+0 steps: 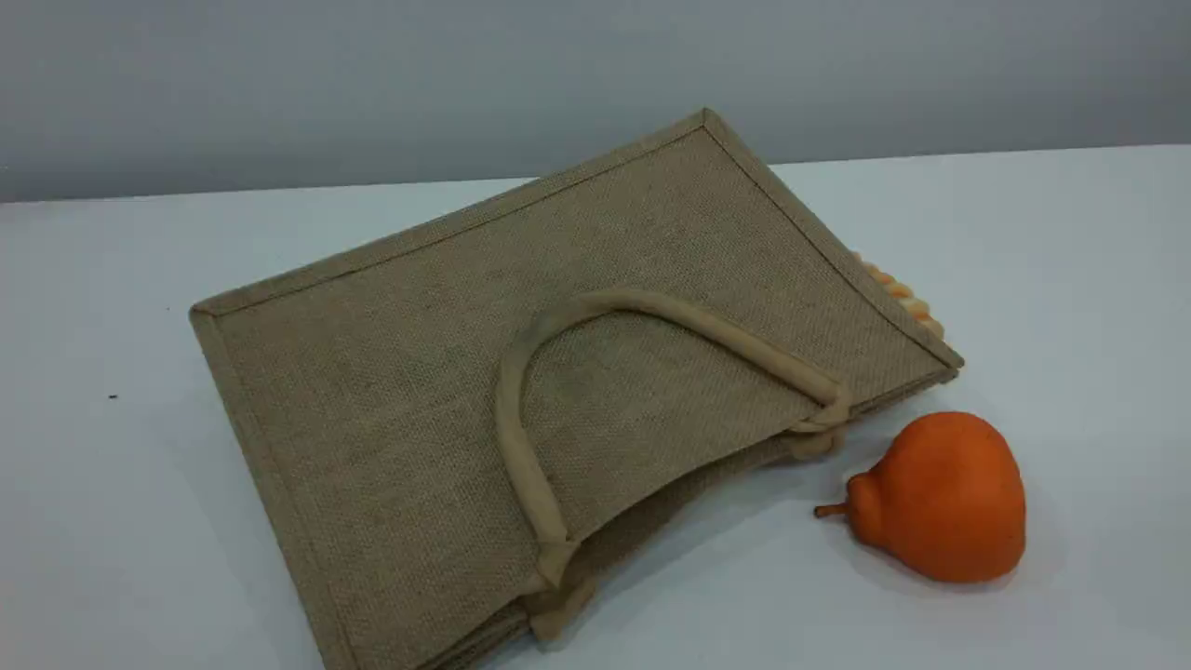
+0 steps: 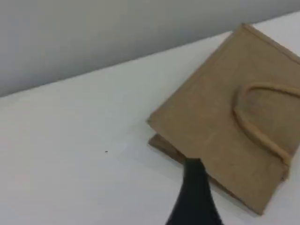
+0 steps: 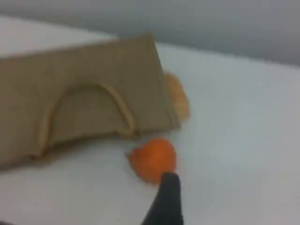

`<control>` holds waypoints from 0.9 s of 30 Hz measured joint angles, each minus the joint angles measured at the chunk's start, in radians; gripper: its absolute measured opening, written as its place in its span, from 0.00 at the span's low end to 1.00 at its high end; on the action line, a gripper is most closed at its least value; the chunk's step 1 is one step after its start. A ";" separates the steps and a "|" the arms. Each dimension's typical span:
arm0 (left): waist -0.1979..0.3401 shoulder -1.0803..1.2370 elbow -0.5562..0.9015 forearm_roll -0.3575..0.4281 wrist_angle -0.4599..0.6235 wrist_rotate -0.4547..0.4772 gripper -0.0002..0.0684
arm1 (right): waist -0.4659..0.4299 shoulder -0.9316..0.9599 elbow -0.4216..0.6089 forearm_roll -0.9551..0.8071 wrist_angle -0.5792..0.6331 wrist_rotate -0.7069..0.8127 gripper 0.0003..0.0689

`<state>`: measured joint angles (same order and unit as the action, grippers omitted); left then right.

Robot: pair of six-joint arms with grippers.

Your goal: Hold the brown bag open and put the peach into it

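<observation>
Brown bag (image 1: 447, 372) laid flat, loop handle (image 1: 651, 307) folded across it, orange pear-shaped fruit (image 1: 940, 498) beside its mouth, left gripper (image 2: 193, 165) and right gripper (image 3: 169, 180) released, nothing grasped.

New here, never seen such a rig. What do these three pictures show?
A two-armed robot works at a white table. The big picture comes from a fixed camera looking across the table; neither arm shows there. The two small ones come from cameras on each arm's gripper: the dark tips at the bottom are the left gripper and right gripper. Both hold nothing. A brown bag lies flat, an orange pear-shaped fruit beside its mouth, something pale orange peeking from behind it. The orange fruit is the peach.
</observation>
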<state>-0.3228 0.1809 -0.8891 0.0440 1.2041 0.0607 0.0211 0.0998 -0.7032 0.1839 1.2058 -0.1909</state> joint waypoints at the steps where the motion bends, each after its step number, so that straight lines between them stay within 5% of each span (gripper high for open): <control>1: 0.000 -0.036 0.030 0.008 -0.012 -0.021 0.71 | 0.000 0.000 0.024 -0.016 -0.022 0.000 0.86; 10: 0.000 -0.119 0.250 0.068 -0.048 -0.072 0.71 | 0.000 0.001 0.172 -0.059 -0.102 -0.001 0.86; 27: 0.000 -0.118 0.343 0.142 -0.079 -0.231 0.71 | 0.000 0.001 0.195 -0.055 -0.132 0.007 0.86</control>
<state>-0.3228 0.0627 -0.5458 0.1863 1.1251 -0.1701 0.0211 0.1007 -0.5085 0.1293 1.0733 -0.1843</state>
